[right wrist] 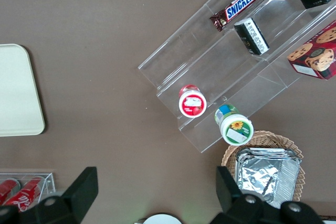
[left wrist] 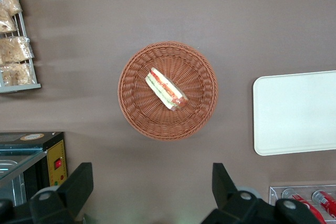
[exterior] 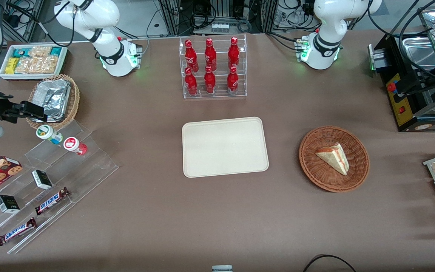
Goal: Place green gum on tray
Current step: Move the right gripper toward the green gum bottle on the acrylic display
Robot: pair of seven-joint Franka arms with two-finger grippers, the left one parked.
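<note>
Green gum [exterior: 48,134] on acrylic shelf [exterior: 70,166], end effector [right wrist: 152,187] open above, tray [exterior: 225,146] bare

My front cam sits high, looking steeply down at the whole table [exterior: 164,211] from the edge facing both arm bases; widest view. Right wrist cam looks straight down from well above the acrylic step shelf [right wrist: 220,72], gripper [right wrist: 152,195] fingers spread wide at frame edge. It shares the green gum [right wrist: 234,126], red-lid canister [right wrist: 191,102], Snickers bar [right wrist: 237,4] and a tray [right wrist: 18,90] corner with front. Left wrist cam also points straight down, over the wicker basket [left wrist: 168,90] with sandwich [left wrist: 167,88]; shares those and the tray's edge with front.
</note>
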